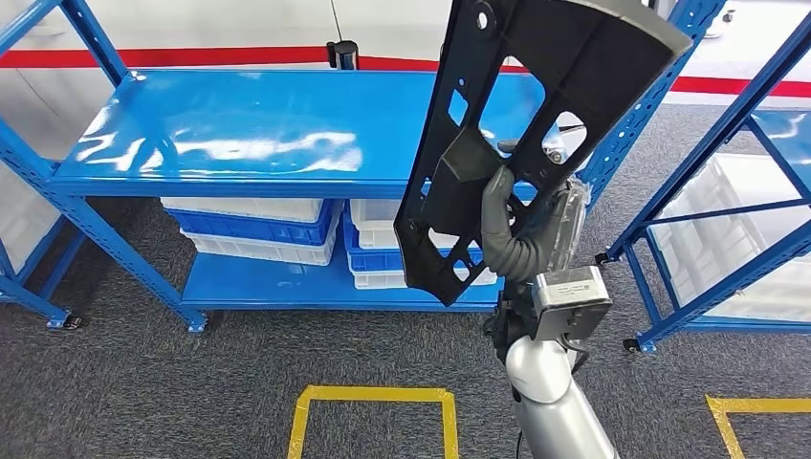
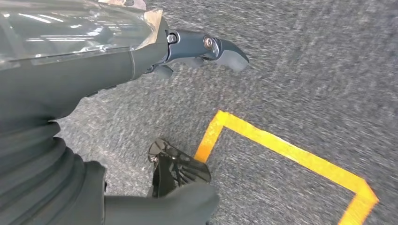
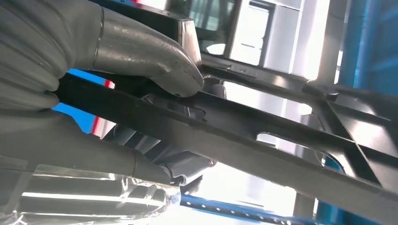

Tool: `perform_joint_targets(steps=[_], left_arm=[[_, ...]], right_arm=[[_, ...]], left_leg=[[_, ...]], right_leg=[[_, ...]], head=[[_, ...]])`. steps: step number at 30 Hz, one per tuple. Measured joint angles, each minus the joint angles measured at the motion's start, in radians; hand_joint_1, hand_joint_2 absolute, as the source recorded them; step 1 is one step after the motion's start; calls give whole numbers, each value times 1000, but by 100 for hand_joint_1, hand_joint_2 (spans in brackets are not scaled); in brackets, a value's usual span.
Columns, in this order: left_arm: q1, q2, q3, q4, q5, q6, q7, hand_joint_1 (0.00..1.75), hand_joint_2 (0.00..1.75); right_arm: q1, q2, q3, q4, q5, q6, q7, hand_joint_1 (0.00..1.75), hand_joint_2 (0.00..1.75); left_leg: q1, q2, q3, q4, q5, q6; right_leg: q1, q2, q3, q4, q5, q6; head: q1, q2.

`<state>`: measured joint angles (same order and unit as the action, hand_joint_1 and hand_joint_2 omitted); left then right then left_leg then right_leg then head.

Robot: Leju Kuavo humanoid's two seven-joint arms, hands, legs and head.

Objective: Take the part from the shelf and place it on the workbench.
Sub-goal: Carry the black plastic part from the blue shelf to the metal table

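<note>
The right hand (image 1: pixel 521 229) has its fingers (image 3: pixel 155 65) clamped on the black part (image 1: pixel 516 124), held upright in the right-centre of the head view, off the blue shelf (image 1: pixel 239 134). The left hand (image 2: pixel 202 49) hangs empty over carpet, fingers apart. Pickup looks done; carrying to the bench remains.

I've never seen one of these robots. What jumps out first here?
A big black plastic part full of cut-outs, held up by the right hand in front of the blue shelf. White and blue bins sit on the lower level, and yellow tape marks the grey floor.
</note>
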<state>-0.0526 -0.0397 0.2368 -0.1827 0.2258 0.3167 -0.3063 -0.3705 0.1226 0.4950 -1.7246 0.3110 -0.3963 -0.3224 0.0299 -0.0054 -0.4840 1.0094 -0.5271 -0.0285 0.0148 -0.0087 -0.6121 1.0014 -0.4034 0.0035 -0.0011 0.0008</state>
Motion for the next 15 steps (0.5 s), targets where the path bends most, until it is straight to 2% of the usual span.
perform_joint_targets(steps=[1,2,3,5,6,7,8,9,10,11,12,13,14,15], left_arm=[[1,-1,0,0,1,-1,-2,0,175],[1,-2,0,1,1,-2,-4,0,175],[1,-2,0,1,1,-2,-5,0,175],[1,-1,0,2,1,-2,-5,0,175],[1,0,0,2,0,-2,-5,0,175],[2,0,0,2,0,-2,-5,0,175],[2,0,0,2,1,-2,-5,0,175],[2,0,0,2,1,-2,-5,0,175],[2,-1,0,2,2,-2,-6,0,175],[2,-1,0,2,3,-3,-6,0,175],[2,-2,0,2,4,-4,-6,0,175],[2,-3,0,2,5,-4,-6,0,175],[1,-4,0,2,5,-3,-6,0,175],[2,-5,0,2,5,-2,-6,0,175]], right_arm=[[4,-2,-10,11,-5,4,-4,175,175],[10,-4,-19,21,-11,7,-6,175,175],[15,-7,-27,29,-14,9,-9,175,175],[20,-10,-40,41,-18,11,-12,175,175],[23,-12,-44,46,-18,11,-13,175,175],[25,-14,-47,50,-18,11,-13,175,175],[28,-15,-50,55,-19,11,-14,175,175],[30,-17,-52,60,-20,11,-14,175,175],[31,-18,-54,64,-20,11,-14,175,175],[32,-18,-57,67,-21,11,-14,175,175],[31,-18,-60,70,-21,11,-15,175,175],[30,-18,-64,72,-20,11,-16,175,175],[30,-18,-67,75,-21,11,-18,175,175],[31,-19,-71,78,-21,11,-20,175,175]], left_leg=[[1,2,-8,-3,4,7],[1,4,-19,-7,11,17],[3,6,-32,-10,22,30],[3,9,-62,-9,46,49],[2,10,-78,-9,59,52],[2,11,-93,-9,71,52],[2,12,-109,-9,83,51],[2,13,-124,-8,96,49],[2,14,-138,-9,108,46],[3,14,-149,-8,120,42],[3,14,-157,-9,131,37],[3,14,-162,-10,143,30],[3,15,-165,-13,154,24],[4,16,-167,-18,166,16]], right_leg=[[0,0,-8,3,3,8],[-1,2,-21,15,-9,11],[-2,3,-38,42,-38,11],[-10,6,-77,145,-122,6],[-13,6,-92,211,-157,8],[-16,6,-98,265,-175,13],[-19,6,-90,295,-173,23],[-21,6,-66,293,-155,34],[-22,6,-24,252,-132,42],[-23,6,34,181,-117,44],[-19,6,96,94,-117,40],[-15,7,145,19,-127,32],[-9,8,175,-33,-138,24],[-4,8,183,-59,-143,17]], head=[[0,0],[0,0],[3,0],[9,0],[12,0],[13,0],[13,0],[13,0],[13,0],[13,0],[13,0],[12,0],[12,0],[12,0]])
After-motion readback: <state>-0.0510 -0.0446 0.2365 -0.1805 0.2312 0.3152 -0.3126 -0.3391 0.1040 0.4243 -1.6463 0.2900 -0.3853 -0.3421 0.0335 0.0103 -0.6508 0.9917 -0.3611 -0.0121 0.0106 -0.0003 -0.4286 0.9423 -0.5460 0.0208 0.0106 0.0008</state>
